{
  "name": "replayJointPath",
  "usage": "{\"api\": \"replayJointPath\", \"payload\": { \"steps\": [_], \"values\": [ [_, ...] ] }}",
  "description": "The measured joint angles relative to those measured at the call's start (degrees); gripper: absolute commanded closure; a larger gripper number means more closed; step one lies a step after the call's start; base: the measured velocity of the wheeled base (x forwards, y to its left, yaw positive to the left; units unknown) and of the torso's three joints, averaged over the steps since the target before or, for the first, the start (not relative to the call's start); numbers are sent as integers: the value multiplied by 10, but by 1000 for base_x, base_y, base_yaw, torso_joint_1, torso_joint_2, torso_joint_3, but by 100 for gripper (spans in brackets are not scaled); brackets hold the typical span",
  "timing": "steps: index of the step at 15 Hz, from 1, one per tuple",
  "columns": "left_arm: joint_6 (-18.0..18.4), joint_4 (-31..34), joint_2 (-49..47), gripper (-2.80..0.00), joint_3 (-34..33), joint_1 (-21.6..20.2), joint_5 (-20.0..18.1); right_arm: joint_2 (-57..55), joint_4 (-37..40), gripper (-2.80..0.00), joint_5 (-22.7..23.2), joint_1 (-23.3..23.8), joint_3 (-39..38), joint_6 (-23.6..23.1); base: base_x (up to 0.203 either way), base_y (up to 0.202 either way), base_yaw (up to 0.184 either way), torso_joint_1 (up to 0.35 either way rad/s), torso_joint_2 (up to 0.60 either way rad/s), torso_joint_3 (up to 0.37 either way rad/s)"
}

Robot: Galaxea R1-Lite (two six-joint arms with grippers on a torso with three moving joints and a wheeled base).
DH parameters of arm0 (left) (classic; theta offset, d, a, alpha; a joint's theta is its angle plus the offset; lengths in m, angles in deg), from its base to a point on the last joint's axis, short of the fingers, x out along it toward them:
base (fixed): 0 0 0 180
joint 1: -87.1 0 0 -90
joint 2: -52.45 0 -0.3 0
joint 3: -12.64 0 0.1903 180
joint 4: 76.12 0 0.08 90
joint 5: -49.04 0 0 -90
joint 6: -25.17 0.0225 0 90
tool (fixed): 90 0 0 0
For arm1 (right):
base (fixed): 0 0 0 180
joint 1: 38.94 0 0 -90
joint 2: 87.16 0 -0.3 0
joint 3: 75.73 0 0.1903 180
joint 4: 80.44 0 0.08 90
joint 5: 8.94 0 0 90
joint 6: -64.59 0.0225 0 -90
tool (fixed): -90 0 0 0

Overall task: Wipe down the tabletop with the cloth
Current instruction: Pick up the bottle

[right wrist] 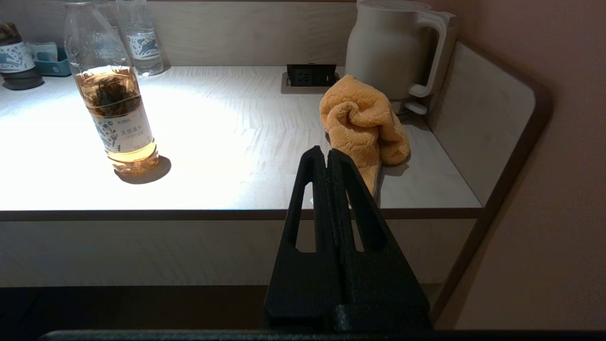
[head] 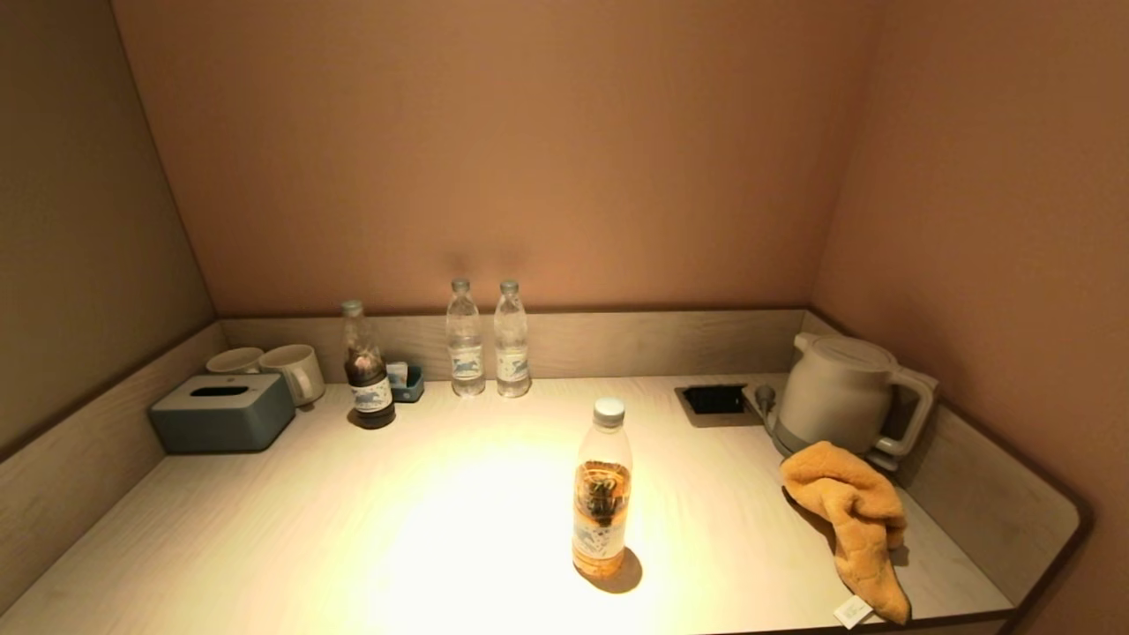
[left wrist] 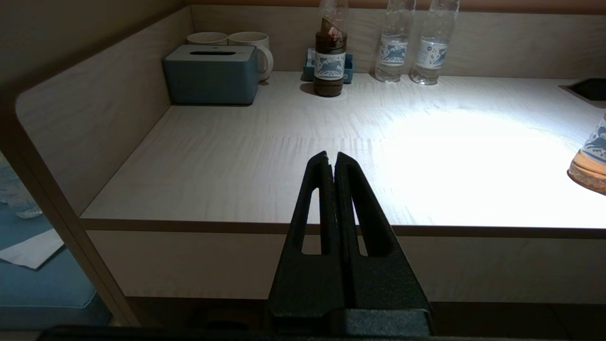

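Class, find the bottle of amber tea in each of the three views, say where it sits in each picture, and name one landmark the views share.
Head view: tea bottle stands mid-table, right of centre, left of the cloth.
Left wrist view: only its base shows at the picture's right edge.
Right wrist view: it stands at the picture's left; the cloth is nearer the centre.
Shared landmark: the two clear bottles by the back wall.

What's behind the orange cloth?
Right behind the cloth stands the cream kettle on its base, against the corner wall. The kettle's lower front is covered by the cloth; whether they touch is unclear.
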Motion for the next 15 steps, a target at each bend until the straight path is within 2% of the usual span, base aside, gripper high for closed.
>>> {"api": "replayJointPath", "payload": {
  "steps": [15],
  "values": [
    [0,0,0,0,0,0,0,0,-1,0,-1,0,0,0,0,0,0,0,0,0]
  ]
}}
